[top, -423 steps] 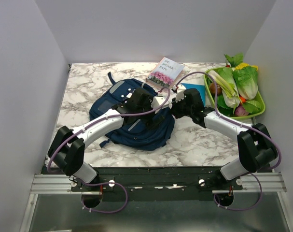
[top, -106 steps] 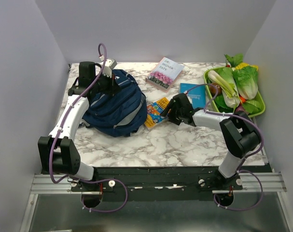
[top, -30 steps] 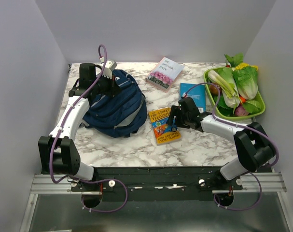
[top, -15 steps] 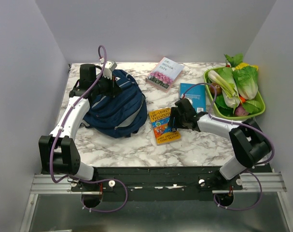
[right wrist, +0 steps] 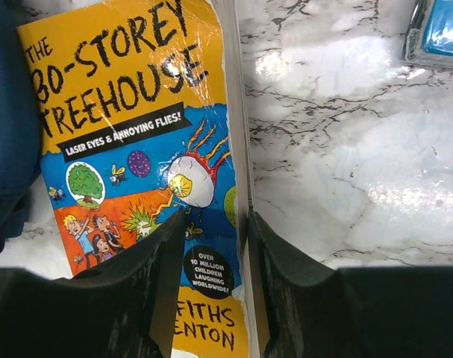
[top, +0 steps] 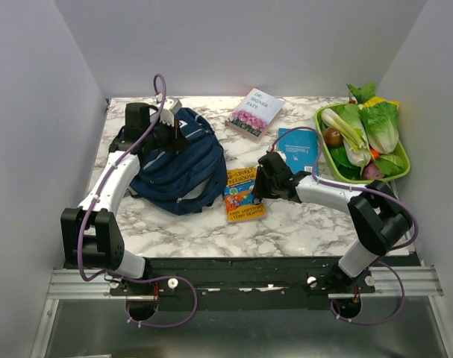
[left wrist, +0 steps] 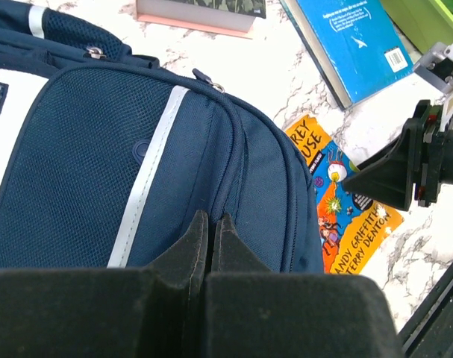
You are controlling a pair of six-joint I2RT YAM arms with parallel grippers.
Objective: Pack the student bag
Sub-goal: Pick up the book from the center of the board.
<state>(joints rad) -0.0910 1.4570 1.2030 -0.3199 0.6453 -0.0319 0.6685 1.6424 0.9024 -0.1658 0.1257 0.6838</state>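
The student bag (top: 177, 168), navy with a pale stripe, sits propped at the left of the table and fills the left wrist view (left wrist: 99, 149). My left gripper (top: 173, 128) is at the bag's top, its jaws (left wrist: 211, 220) pressed together on fabric along the zip seam. A yellow and blue treehouse book (top: 241, 195) lies flat beside the bag's right side. My right gripper (top: 257, 186) hovers low at that book's right edge, open (right wrist: 216, 215). One finger is over the cover (right wrist: 136, 134), the other beside the page edge.
A book with pink flowers (top: 256, 112) lies at the back. A blue book (top: 299, 148) rests just behind my right gripper. A green tray (top: 360, 181) of vegetables stands at the far right. White walls close in on three sides.
My right gripper has moved left with its jaws narrowing, and the treehouse book has slid left until it lies against the bag. The left arm has barely shifted.
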